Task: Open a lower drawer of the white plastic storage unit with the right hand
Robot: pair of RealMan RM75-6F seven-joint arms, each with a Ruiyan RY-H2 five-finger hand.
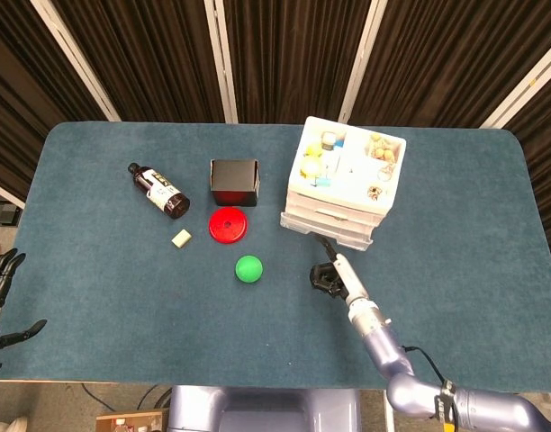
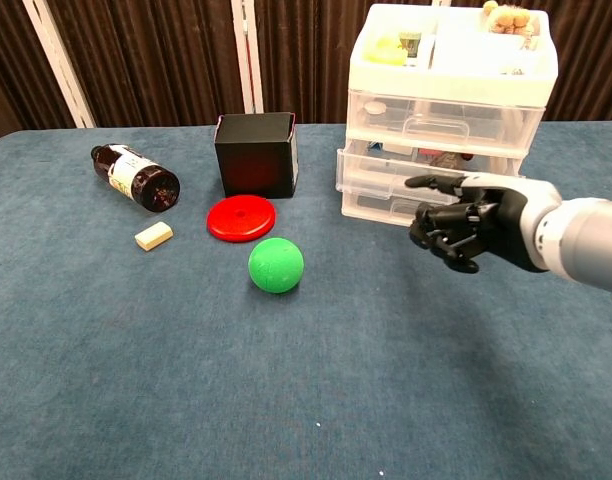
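Note:
The white plastic storage unit (image 1: pixel 344 176) (image 2: pixel 449 112) stands at the back right of the table, its top tray full of small items. Its middle drawer (image 2: pixel 426 172) (image 1: pixel 326 227) sticks out a little past the drawers above and below. My right hand (image 2: pixel 464 224) (image 1: pixel 328 275) hovers just in front of that drawer, apart from it, with its fingers curled in on nothing. My left hand (image 1: pixel 0 292) hangs off the table's left front edge with fingers spread and nothing in it.
A green ball (image 2: pixel 276 265), a red disc (image 2: pixel 241 218) and a black box (image 2: pixel 256 154) lie left of the unit. Further left are a brown bottle (image 2: pixel 135 176) on its side and a small beige block (image 2: pixel 153 235).

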